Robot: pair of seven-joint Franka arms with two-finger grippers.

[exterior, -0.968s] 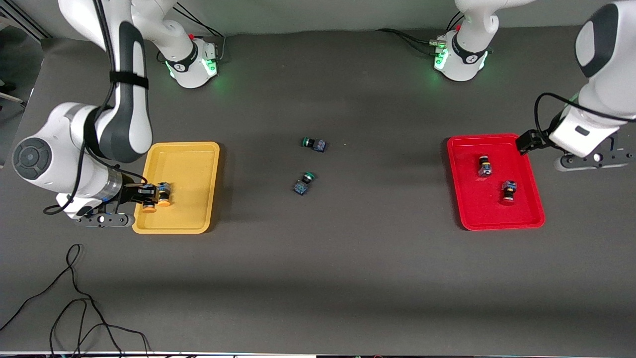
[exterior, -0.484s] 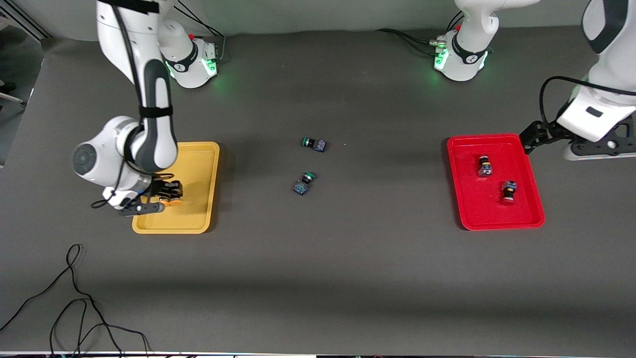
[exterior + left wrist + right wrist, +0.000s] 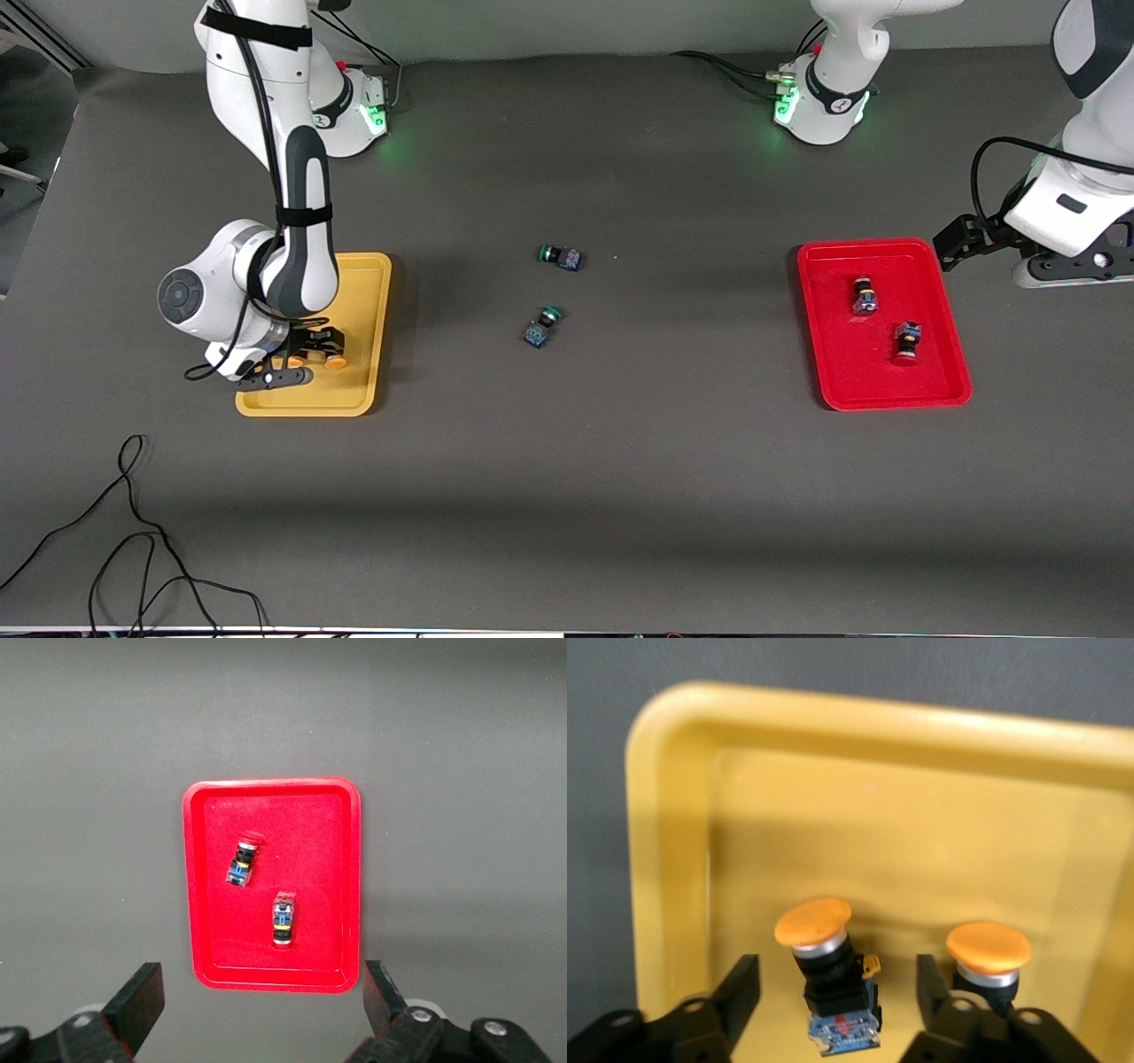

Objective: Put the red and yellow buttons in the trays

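Right claw (image 3: pixel 312 347) sits low in the yellow tray (image 3: pixel 361 394), at the tray's end nearer the front camera. In the right wrist view its fingers (image 3: pixel 740 988) stand apart with one yellow button (image 3: pixel 824 979) lying between them, untouched on either side; the claw grips nothing. The second yellow button (image 3: pixel 990 958) lies just beside the other finger, outside the gap. Both yellow buttons rest on the tray floor, caps pointing toward the tray's end wall. Left claw (image 3: pixel 261 1005) hangs wide open and empty, off the end of the red tray (image 3: pixel 948 390) at the left arm's end of the counter (image 3: pixel 620 487); this arm waits. The red tray holds both red buttons (image 3: pixel 865 295), lying apart from each other, one (image 3: pixel 905 342) nearer the front camera than the other. Two green buttons (image 3: pixel 561 257) lie on the bare counter about midway between the trays, near each other but not touching, the second (image 3: pixel 540 328) nearer the front camera. A loose black cable (image 3: pixel 133 532) lies on the counter near the front camera, toward the right arm's end.
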